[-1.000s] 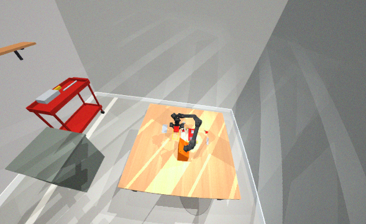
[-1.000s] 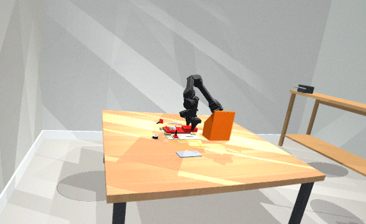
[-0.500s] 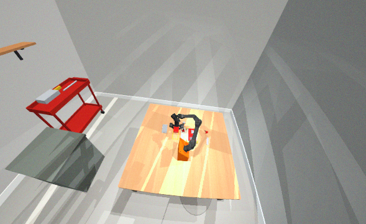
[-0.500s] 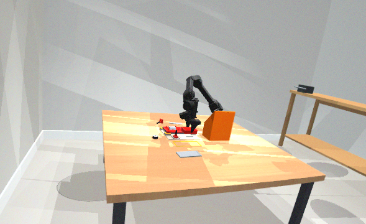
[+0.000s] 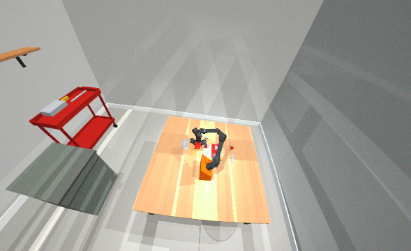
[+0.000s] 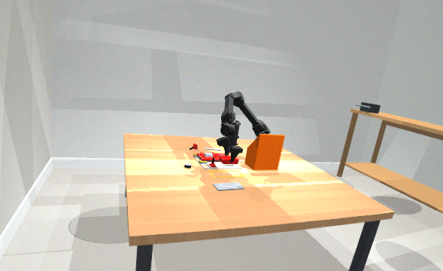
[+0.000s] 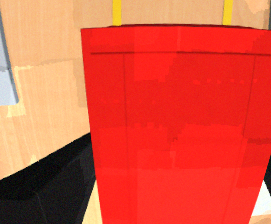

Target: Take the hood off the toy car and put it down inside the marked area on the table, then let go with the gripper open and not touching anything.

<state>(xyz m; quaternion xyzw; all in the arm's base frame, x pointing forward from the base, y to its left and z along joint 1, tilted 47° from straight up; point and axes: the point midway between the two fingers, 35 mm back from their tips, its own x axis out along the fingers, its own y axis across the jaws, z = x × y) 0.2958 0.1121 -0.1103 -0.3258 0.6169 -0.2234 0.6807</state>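
1. Wooden table (image 6: pixel 176 211) fills the near ground of the exterior view, set in a pale grey room; a grey plate (image 6: pixel 228 186) lies nearest the camera, at about 6 o'clock from the working cluster.
2. Just behind it sits the marked area (image 6: pixel 226 174), a thin yellow outline on the wood.
3. Above that, the gripper (image 6: pixel 232 152) hangs beside the toy car (image 6: pixel 210 156) and its red and white parts, with the hood (image 7: pixel 175 129) clamped between the jaws.
4. From the wrist view the hood is a flat red panel with straight edges, its far edge at 12 o'clock overlapping the yellow outline; whether it hangs above the table or touches it, I cannot quite tell.
5. As a judgement: it looks rigid, thin and light, with smooth faces that could slide, so a hold across its two side edges near the middle suits it best.
6. An orange box (image 6: pixel 265 151) stands at about 3 o'clock of the gripper, close enough to mind while lowering.
7. Farthest back, a wooden shelf unit (image 6: pixel 405 124) stands by the right wall.
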